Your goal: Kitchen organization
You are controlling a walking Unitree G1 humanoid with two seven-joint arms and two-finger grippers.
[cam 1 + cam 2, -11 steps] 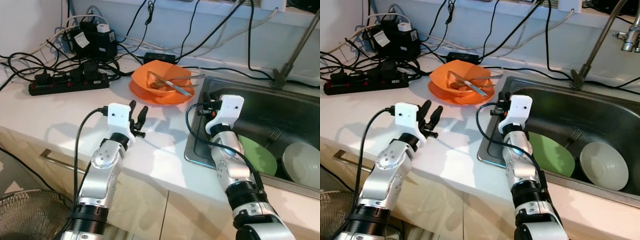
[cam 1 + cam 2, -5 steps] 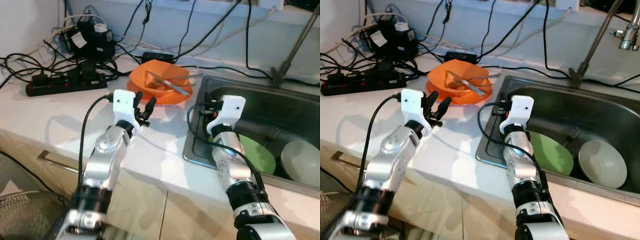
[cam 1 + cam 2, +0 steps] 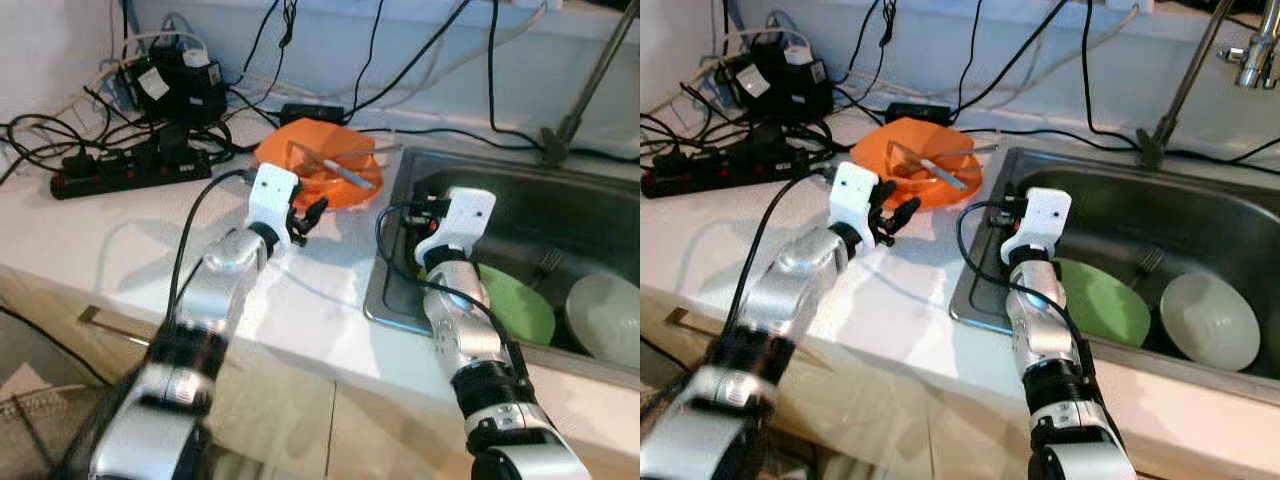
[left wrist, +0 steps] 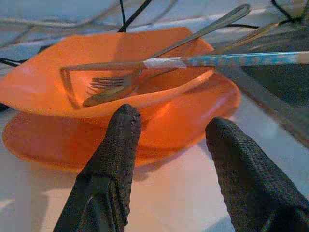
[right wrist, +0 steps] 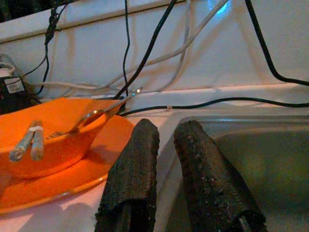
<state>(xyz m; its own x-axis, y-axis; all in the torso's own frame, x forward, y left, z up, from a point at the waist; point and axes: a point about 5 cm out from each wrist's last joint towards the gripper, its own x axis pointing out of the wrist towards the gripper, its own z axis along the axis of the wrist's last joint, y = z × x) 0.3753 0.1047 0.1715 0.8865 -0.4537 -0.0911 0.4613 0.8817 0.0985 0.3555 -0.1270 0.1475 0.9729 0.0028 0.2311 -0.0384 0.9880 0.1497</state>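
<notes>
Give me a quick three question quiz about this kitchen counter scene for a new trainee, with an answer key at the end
1. True or false: the left gripper is open, just short of the orange plate.
2. Multiple choice: what lies in the orange bowl? A) a sponge B) cutlery C) a cup
3. Fill in the blank: the green plate lies in the ____, beside the white bowl.

Key
1. True. Its fingers are spread with nothing between them, pointing at the plate.
2. B. A fork and other utensils rest in it.
3. Sink. The right gripper is above the sink's left side.
</notes>
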